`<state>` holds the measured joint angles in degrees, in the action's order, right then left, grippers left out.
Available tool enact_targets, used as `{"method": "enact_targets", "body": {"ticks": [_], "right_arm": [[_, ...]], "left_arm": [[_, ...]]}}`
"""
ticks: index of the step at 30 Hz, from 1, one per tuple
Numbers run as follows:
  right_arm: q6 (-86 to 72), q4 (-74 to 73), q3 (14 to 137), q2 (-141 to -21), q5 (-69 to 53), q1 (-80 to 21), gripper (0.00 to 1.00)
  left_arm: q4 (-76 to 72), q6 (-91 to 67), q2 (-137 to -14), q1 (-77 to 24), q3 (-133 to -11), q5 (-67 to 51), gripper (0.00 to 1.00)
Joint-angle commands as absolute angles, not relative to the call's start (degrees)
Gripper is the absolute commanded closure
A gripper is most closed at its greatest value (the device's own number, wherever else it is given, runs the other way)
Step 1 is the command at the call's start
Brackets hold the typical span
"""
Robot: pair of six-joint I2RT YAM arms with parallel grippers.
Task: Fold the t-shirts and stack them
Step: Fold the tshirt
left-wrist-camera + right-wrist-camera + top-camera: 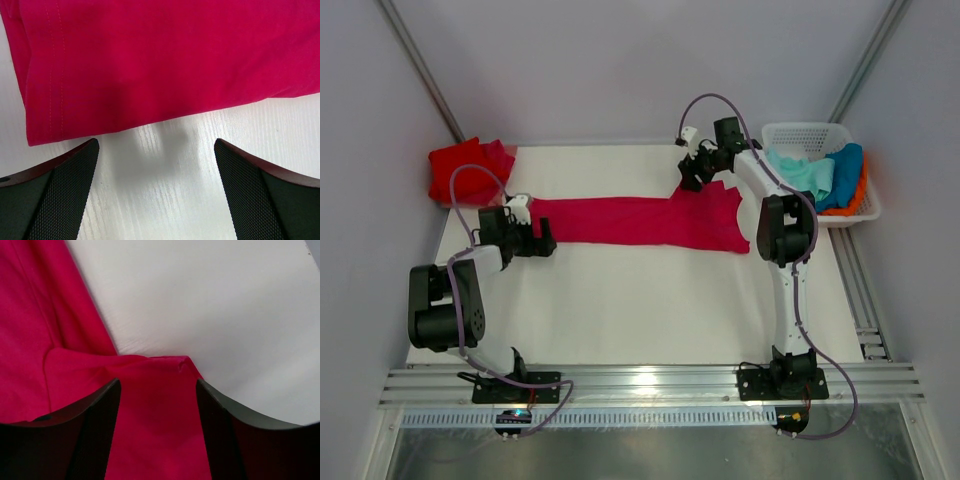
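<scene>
Your left gripper [156, 142] has its fingers wide apart with nothing between them. It sits low over bare table [650, 300], just off the near edge of the crimson shirt [640, 220], close to that shirt's left corner. In the left wrist view you can see the double row of hem stitching running along that end.

Your right gripper [157, 382] is at the opposite, right end of the crimson shirt, on its far edge. Its fingers are part-way apart and straddle a small raised corner of the cloth. The fabric runs back between them, but they are still well apart, so the cloth is not pinched.

The crimson shirt itself lies as a long band across the middle of the table, smooth along most of its length. It widens at the right end, where the edge looks uneven.

Beyond the crimson shirt's left end, at the far left corner of the table, a red shirt [470, 170] lies in a rumpled heap. Past its right end stands a white basket [805, 128]. The basket holds a mint shirt [805, 172], a blue shirt [842, 170] and an orange shirt [863, 195], all bundled together.
</scene>
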<state>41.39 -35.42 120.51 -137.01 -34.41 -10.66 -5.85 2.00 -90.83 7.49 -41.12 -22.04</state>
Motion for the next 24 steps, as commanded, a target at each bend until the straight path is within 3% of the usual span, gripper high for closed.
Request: {"method": "enact_targets", "body": {"ticks": [1,17,19,22,24], "right_arm": [[43.5,-36.5,120.8,-135.9,-37.5,-10.7,0.35],[45.3,-40.1,123.0,-137.7,-38.3,-11.2,0.34],[47.2,-41.6,123.0,-137.8,-38.3,-11.5,0.56],[48.5,-42.6,123.0,-138.2,-37.3,-12.0,0.97],[48.4,-42.6,123.0,-138.3,-37.1,-12.1,0.97]], "left_arm": [[-6.4,2.7,-90.9,7.3,-43.1,-21.9,0.01],[-5.5,2.7,-91.8,7.3,-44.2,-22.0,0.01],[-5.4,2.7,-91.9,7.2,-44.4,-22.1,0.01],[-5.1,2.7,-92.3,7.2,-44.6,-22.1,0.01],[-5.0,2.8,-92.3,7.2,-44.6,-22.0,0.01]]}}
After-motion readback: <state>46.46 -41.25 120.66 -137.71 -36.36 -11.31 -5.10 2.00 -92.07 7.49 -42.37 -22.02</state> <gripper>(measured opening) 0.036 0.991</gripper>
